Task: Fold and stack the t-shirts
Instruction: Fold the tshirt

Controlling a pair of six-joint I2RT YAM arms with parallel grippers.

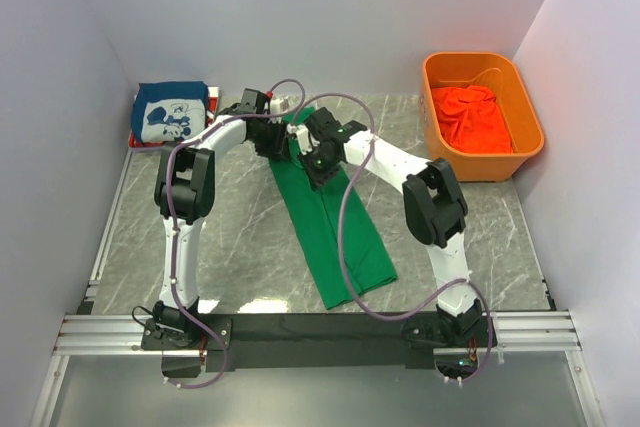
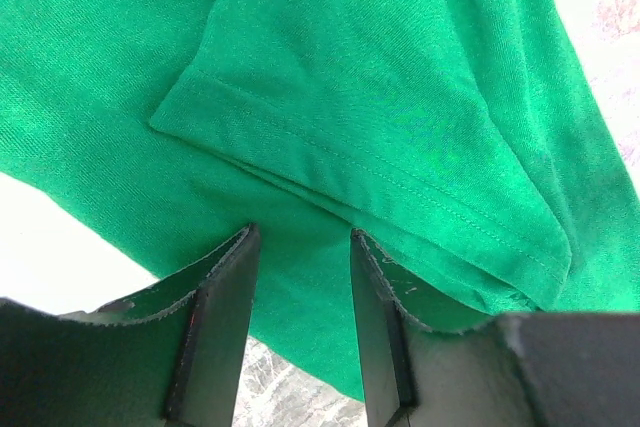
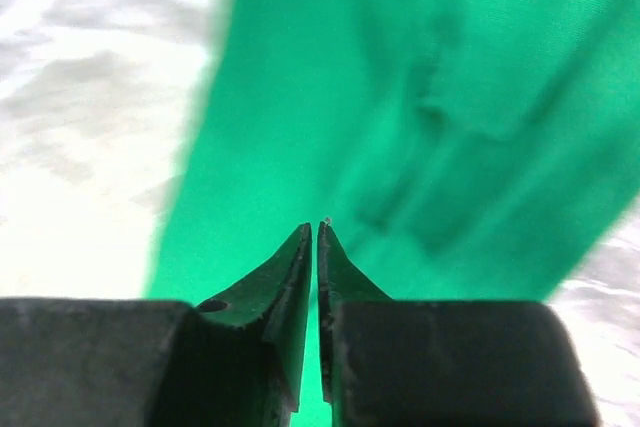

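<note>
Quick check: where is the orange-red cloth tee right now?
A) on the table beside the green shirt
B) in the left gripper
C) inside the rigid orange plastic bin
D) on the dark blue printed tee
C: the orange-red cloth tee lies crumpled inside the rigid orange plastic bin at the far right.
</note>
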